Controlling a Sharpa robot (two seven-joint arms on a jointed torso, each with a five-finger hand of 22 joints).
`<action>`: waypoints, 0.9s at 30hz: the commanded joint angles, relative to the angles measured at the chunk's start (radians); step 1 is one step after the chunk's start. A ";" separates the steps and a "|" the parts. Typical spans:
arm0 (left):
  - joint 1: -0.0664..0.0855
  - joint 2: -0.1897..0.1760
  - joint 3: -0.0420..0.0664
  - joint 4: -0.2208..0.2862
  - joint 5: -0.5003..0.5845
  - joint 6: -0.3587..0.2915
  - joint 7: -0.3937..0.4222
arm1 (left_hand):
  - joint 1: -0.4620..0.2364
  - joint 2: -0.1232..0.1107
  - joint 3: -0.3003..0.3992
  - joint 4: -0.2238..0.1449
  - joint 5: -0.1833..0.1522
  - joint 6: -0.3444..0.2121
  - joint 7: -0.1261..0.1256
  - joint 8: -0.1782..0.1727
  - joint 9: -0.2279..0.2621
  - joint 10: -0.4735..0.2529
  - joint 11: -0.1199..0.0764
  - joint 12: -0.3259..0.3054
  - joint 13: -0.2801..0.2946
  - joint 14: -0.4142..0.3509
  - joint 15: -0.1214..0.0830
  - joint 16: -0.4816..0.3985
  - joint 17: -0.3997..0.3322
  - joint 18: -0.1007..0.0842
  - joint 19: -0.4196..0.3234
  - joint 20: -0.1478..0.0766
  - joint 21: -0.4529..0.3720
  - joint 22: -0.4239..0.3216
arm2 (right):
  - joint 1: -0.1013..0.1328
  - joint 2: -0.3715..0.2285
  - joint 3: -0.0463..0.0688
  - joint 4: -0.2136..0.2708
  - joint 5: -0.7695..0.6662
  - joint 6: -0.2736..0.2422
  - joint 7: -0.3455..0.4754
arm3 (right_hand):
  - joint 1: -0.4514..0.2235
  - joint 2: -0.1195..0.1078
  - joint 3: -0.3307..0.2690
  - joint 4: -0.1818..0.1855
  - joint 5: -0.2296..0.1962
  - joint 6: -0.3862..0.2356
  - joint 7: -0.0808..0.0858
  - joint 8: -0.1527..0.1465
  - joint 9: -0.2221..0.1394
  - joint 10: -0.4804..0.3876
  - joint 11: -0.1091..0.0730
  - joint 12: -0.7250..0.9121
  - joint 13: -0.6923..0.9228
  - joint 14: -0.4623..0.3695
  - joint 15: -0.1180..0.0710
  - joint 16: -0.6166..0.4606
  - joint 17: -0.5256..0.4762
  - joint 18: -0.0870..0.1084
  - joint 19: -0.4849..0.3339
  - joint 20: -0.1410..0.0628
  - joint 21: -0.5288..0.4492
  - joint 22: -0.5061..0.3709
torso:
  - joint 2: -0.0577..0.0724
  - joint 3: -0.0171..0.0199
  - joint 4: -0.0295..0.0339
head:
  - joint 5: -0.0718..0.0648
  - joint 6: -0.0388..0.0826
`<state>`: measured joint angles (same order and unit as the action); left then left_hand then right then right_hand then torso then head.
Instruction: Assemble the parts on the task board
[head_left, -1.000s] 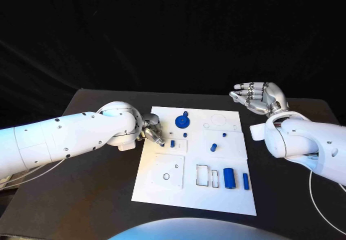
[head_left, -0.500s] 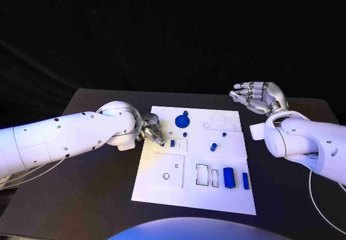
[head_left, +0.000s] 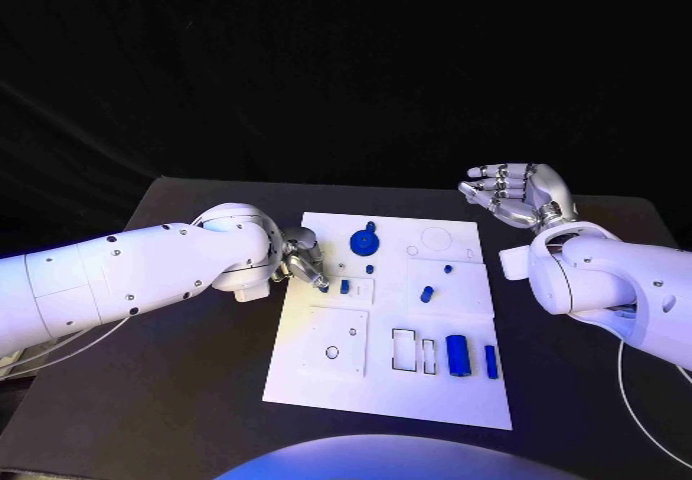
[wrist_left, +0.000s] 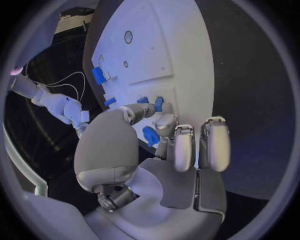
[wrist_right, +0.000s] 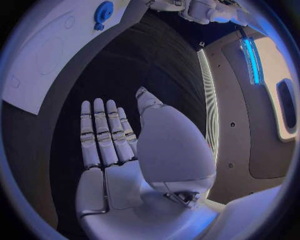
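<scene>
The white task board (head_left: 433, 395) lies mid-table with several blue parts on it: a round toothed piece (head_left: 365, 241), a small block (head_left: 345, 286), a peg (head_left: 427, 294), a cylinder (head_left: 457, 356) and a thin bar (head_left: 492, 362). My left hand (head_left: 303, 262) hovers low over the board's left edge, fingers curled, just left of the small block. In the left wrist view a blue piece (wrist_left: 150, 136) shows between the thumb and the fingers (wrist_left: 178, 145) of my left hand (wrist_left: 134, 150); whether it is pinched is unclear. My right hand (head_left: 516, 195) is raised off the board's far right corner, fingers spread, holding nothing.
Empty slots (head_left: 405, 350) sit beside the cylinder, and a plate with a round hole (head_left: 333, 352) lies near the board's front left. Black table (head_left: 173, 380) surrounds the board. The right wrist view shows the board (wrist_right: 44, 55) and the toothed piece (wrist_right: 103, 10) beyond my right hand (wrist_right: 125, 145).
</scene>
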<state>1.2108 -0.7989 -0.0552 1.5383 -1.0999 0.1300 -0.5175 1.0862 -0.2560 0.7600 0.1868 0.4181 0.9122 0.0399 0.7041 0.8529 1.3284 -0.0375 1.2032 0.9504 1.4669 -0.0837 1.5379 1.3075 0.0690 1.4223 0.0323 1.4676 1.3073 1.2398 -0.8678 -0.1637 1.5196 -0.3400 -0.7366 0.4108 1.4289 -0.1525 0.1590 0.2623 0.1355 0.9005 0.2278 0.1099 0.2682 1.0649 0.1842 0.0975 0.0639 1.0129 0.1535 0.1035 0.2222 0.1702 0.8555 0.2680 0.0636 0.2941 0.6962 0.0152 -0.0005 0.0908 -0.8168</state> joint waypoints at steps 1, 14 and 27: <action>-0.004 0.001 -0.003 0.000 0.015 0.011 -0.007 | -0.015 -0.002 0.024 -0.034 -0.005 0.017 -0.016 -0.008 0.031 -0.003 -0.005 -0.004 0.000 0.088 -0.009 0.006 0.203 -0.017 0.000 -0.009 -0.003 0.057 | -0.001 0.000 0.000 0.002 -0.012 0.007 0.008 | -0.011 0.000 0.000 0.005 -0.005 0.007 0.020 -0.005 -0.001 0.005 0.003 -0.006 0.000 0.004 0.000 -0.006 -0.002 0.013 0.006 0.001 0.002 -0.003 | 0.000 0.0002 0.0003 | 0.000 0.000; -0.004 0.000 -0.003 -0.003 0.016 0.012 -0.008 | -0.033 0.004 -0.030 0.002 -0.008 0.027 -0.016 -0.018 0.030 -0.004 -0.006 -0.003 0.002 0.088 -0.010 0.006 0.204 -0.017 0.000 -0.011 -0.005 0.056 | -0.001 -0.002 0.000 0.000 -0.010 -0.002 0.010 | -0.014 -0.002 -0.004 0.005 -0.004 0.002 0.022 -0.010 -0.005 0.000 0.005 -0.012 -0.001 -0.001 0.002 -0.012 -0.008 0.012 0.003 0.002 0.001 -0.010 | 0.000 -0.0006 0.0003 | 0.000 -0.001; -0.004 -0.003 -0.003 -0.006 0.015 0.020 -0.009 | -0.046 0.002 -0.090 0.036 -0.008 0.033 -0.015 -0.026 0.030 -0.008 -0.005 -0.004 0.002 0.088 -0.009 0.006 0.203 -0.017 -0.001 -0.011 -0.008 0.054 | -0.001 -0.002 0.000 -0.001 -0.006 -0.011 0.013 | -0.016 -0.006 -0.012 0.004 -0.004 -0.006 0.029 -0.021 -0.011 -0.012 0.012 -0.023 -0.001 -0.014 0.009 -0.025 -0.022 0.010 -0.011 0.007 -0.001 -0.027 | 0.000 -0.0003 0.0008 | 0.000 -0.002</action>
<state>1.2093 -0.8020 -0.0564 1.5325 -1.0878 0.1307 -0.5191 1.0497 -0.2529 0.6744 0.2235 0.4137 0.9418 0.0178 0.6813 0.8837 1.3243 -0.0414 1.2032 0.9531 1.4632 -0.0874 1.5379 1.3075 0.0690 1.4221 0.0249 1.4628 1.3073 1.2398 -0.8704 -0.1637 1.5186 -0.3393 -0.7456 0.4121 1.4249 -0.1565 0.1534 0.2679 0.1355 0.9004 0.2279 0.0925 0.2580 1.0558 0.1932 0.0790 0.0639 1.0056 0.1608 0.0840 0.2014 0.1702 0.8493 0.2742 0.0636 0.2689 0.6961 0.0148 0.0001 0.0906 -0.8184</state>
